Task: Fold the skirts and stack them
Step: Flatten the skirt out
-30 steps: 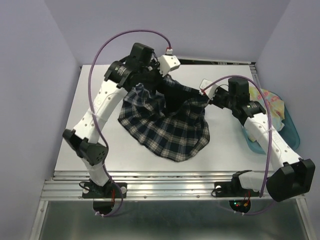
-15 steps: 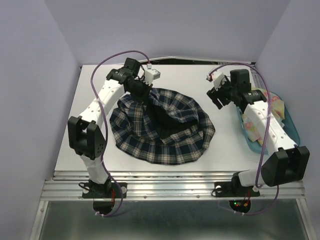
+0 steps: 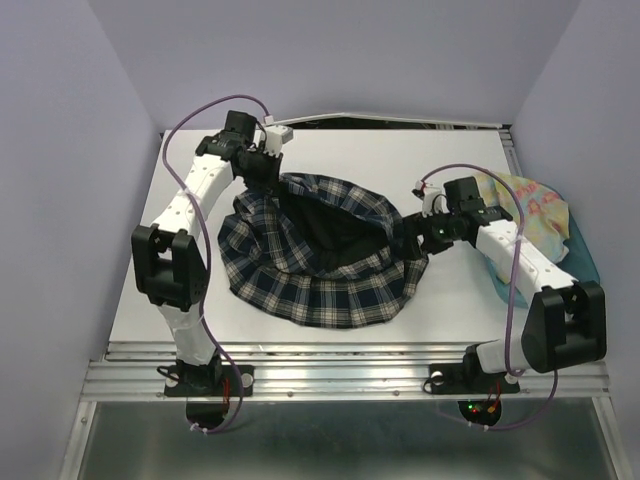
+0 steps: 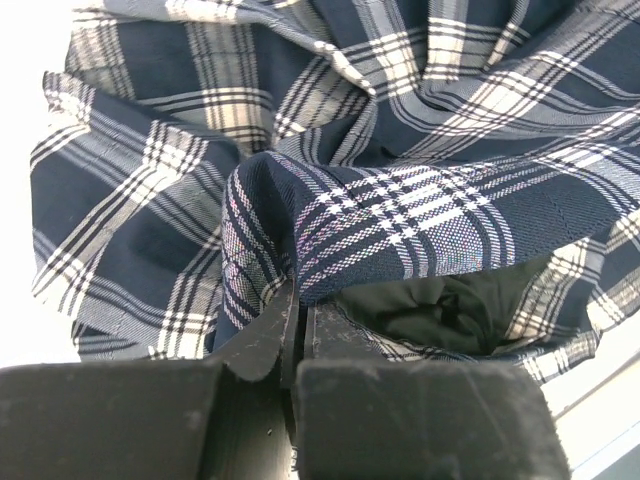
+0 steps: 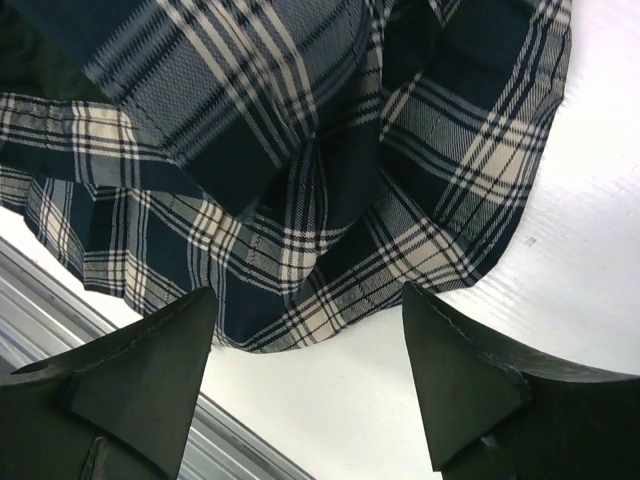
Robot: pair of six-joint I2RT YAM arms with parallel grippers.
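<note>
The plaid skirt (image 3: 318,262) lies in a rumpled round heap in the middle of the table (image 3: 455,160). Its opening is turned up and shows dark lining toward the upper right of the overhead view. The heap runs slightly longer from upper left to lower right.

The left gripper (image 3: 266,168) is at the upper-left edge of the heap. In the left wrist view its jaws are pressed together on a pinched fold of the plaid cloth (image 4: 400,220), which bunches up just above the fingertips.

The right gripper (image 3: 410,236) is at the opposite, right-hand edge. In its own view the jaws stand wide apart and hold nothing. The skirt's hem (image 5: 300,200) fills the top of that frame and dips between the two fingers, with bare white table below and to the right. So the cloth lies straight ahead of the open jaws and very close, though whether it touches them cannot be told. The next move probably depends on this arm closing on that right edge, so the two arms can draw the skirt flat between them.

The cloth is soft, pleated and creased, and not yet folded. The flowered skirt (image 3: 533,203) sits crumpled in the teal bin (image 3: 588,262) at the right edge, well apart from the plaid one.
</note>
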